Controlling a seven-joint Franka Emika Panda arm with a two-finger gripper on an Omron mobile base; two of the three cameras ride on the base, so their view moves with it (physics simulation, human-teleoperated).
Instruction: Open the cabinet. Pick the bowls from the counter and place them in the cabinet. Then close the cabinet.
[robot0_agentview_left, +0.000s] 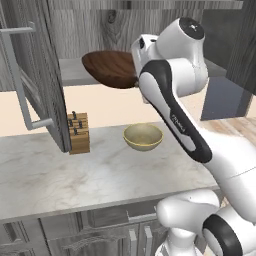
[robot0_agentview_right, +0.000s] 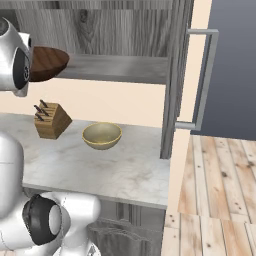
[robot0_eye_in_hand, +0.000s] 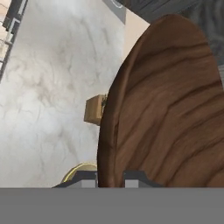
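Note:
The cabinet stands open, its left door (robot0_agentview_left: 40, 75) and right door (robot0_agentview_right: 177, 75) swung wide and its lower shelf (robot0_agentview_right: 120, 67) bare. My gripper (robot0_eye_in_hand: 110, 177) is shut on the rim of the wide dark brown wooden bowl (robot0_agentview_left: 110, 67) (robot0_agentview_right: 47, 62) (robot0_eye_in_hand: 166, 109), held up at shelf height by the shelf's front edge. Whether it touches the shelf I cannot tell. The smaller beige bowl (robot0_agentview_left: 143, 136) (robot0_agentview_right: 102, 135) sits upright on the counter (robot0_agentview_left: 75, 175) below, and its rim peeks out under the brown bowl in the hand view.
A wooden knife block (robot0_agentview_left: 78, 132) (robot0_agentview_right: 51, 120) stands on the counter left of the beige bowl, near the left door. The right door's bar handle (robot0_agentview_right: 205, 75) juts out over the wooden floor (robot0_agentview_right: 215, 190). Low grey cabinets (robot0_agentview_left: 100, 235) run under the counter.

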